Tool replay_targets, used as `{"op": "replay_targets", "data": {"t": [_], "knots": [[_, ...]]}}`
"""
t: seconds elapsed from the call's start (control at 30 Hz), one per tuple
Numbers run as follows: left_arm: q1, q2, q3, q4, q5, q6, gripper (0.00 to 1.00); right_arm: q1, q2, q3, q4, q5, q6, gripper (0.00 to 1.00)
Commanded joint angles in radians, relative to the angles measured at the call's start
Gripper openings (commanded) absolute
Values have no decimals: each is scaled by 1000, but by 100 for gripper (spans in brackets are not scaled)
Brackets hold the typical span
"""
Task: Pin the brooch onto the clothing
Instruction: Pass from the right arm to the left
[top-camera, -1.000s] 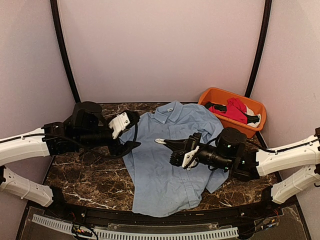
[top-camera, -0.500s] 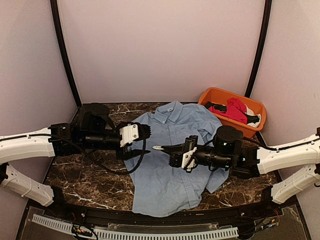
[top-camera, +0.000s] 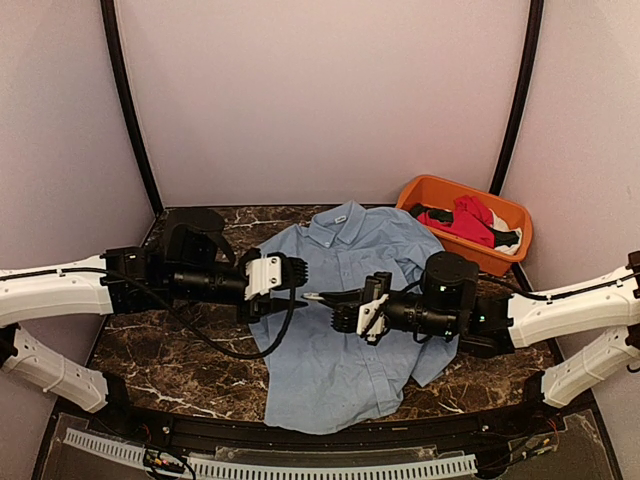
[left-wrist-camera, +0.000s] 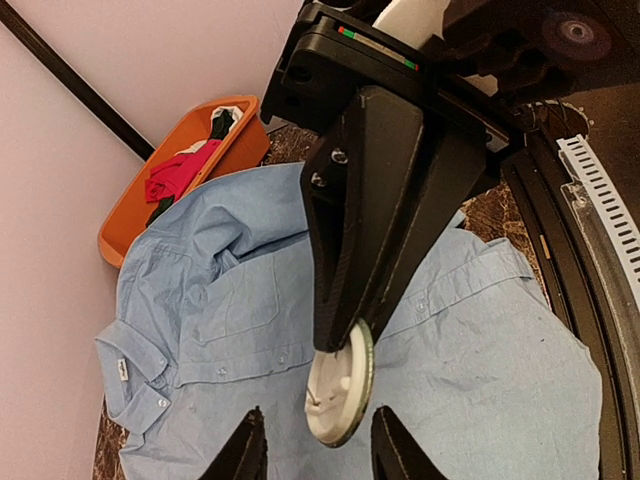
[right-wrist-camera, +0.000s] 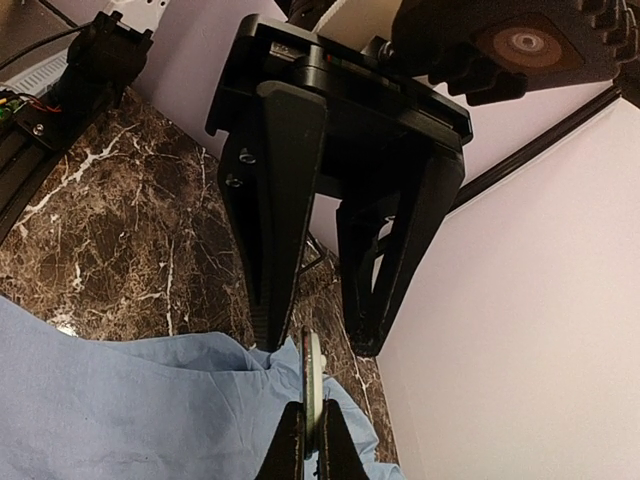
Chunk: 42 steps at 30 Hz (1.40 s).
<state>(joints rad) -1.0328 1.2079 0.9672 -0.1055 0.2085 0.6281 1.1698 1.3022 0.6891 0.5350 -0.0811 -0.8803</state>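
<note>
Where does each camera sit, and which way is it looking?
Top camera: high behind the robot, looking down on the shirt, orange basket, left arm and right arm.
Left wrist: faces right across the shirt; open left fingers show at the bottom.
Right wrist: faces left; right fingers pinch the brooch.
Both wrist views share the brooch and the other arm's fingers.

The right end effector (left-wrist-camera: 345, 342) has fingers (left-wrist-camera: 370, 220) of matt black plastic, faintly textured. The brooch (left-wrist-camera: 338, 395) pinched at their tips looks hard, smooth and pale, with a slightly shiny rim. Under it, the shirt (top-camera: 335, 360) is thin light blue cloth, matt and softly creased. The table (top-camera: 150, 350) is polished dark marble-like stone with white veins. Well apart from the end effector, the orange basket (top-camera: 430, 183) is smooth plastic.
</note>
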Motion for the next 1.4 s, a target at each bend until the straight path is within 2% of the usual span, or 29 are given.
{"op": "replay_targets", "data": {"t": [0.0,0.6,0.87,1.37], "knots": [[-11,2,19,1,27,7,35,2,9,26,39,12,23,0],[-19,13,14,-1,9,0,13,2,-4,35,36,3,50,0],[-19,9,10,7,-3,-2,6,2,-1,49,7,-3,62,0],[-22,-5,-11,36,-22,5,4,2,39,79,-40,-23,79,7]]}}
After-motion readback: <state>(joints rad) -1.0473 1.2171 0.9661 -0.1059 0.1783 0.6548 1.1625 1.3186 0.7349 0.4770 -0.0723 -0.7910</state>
